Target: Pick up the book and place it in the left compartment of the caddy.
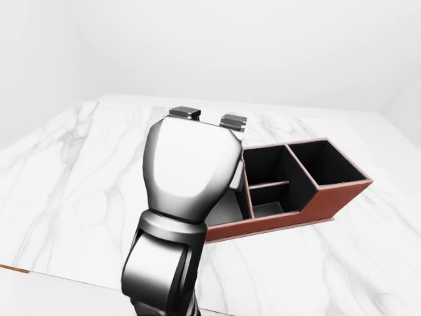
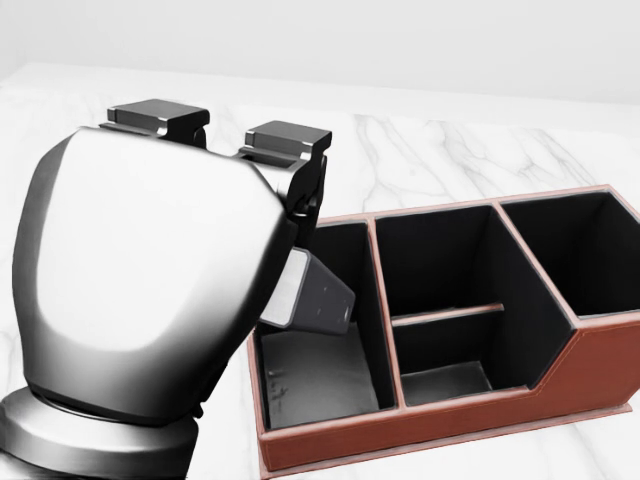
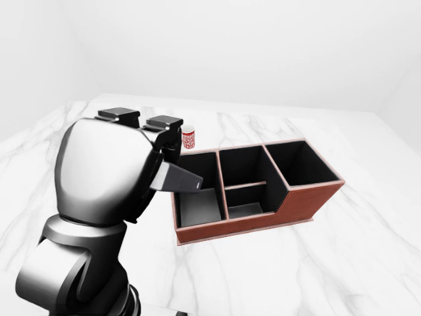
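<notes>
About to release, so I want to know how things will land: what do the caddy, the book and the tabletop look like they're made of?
Caddy: reddish-brown outer walls with a leather-like matte look, lined in flat black; possibly leather over board. Book, held in the left hand: dark grey cover with a dull sheen and a pale page edge, likely a hardback. Table: white with grey veins, glossy, marble-like.

In the head view, the glossy left robot hand (image 2: 190, 260) hides most of the dark grey book (image 2: 318, 300) and the whole mug.
</notes>
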### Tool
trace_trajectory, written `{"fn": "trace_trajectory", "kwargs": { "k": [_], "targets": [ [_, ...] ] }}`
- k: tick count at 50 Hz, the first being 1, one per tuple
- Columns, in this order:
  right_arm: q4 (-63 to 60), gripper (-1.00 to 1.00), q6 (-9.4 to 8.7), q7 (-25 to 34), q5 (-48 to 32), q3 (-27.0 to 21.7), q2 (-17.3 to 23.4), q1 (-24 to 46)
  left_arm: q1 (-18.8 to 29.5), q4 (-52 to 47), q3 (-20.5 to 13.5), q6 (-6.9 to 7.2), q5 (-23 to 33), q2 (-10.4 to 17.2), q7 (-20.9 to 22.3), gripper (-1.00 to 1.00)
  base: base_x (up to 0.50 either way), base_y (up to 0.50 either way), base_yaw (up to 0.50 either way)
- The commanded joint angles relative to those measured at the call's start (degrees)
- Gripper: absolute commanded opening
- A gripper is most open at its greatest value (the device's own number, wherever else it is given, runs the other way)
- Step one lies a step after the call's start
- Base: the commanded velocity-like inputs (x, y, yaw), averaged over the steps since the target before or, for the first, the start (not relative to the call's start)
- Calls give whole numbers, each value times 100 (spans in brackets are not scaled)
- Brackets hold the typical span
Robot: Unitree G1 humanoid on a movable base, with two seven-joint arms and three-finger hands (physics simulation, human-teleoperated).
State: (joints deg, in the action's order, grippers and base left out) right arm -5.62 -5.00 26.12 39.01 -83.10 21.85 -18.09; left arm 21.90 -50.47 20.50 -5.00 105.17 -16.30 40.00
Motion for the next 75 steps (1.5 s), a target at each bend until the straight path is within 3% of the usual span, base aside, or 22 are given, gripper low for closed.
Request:
{"fn": "trace_trajectory", "kwargs": {
  "k": [1,39,46,53,61,62,63,73,74,75],
  "targets": [
    [-12,100,0,-5,24,-17,10,-5,87,311,68,0,83,-24,0,-100,0,0,0],
    [-49,100,0,-3,59,-60,24,1,151,560,18,0,33,39,0,-100,0,0,0],
    [-30,100,0,26,2,-4,-4,2,182,718,291,0,300,-147,0,-100,0,0,0],
    [-52,100,0,34,1,-21,0,-2,395,1119,265,0,509,-343,0,-100,0,0,0],
    [-14,100,0,49,-54,15,-6,15,398,1453,263,0,579,-312,0,-100,0,0,0],
    [-14,100,0,50,-58,19,-10,15,419,1478,258,0,671,-286,0,-100,0,0,0],
    [-33,100,0,51,-46,7,-8,3,612,1547,318,0,753,72,0,-100,0,0,0],
    [3,100,0,62,-79,48,-21,13,536,2017,271,0,783,96,0,-100,0,0,0],
    [40,100,0,60,-81,46,-2,18,676,2066,403,0,783,385,0,-100,0,0,0],
    [50,100,0,54,-76,40,15,15,696,2079,477,0,783,407,0,-100,0,0,0]
  ]
}}
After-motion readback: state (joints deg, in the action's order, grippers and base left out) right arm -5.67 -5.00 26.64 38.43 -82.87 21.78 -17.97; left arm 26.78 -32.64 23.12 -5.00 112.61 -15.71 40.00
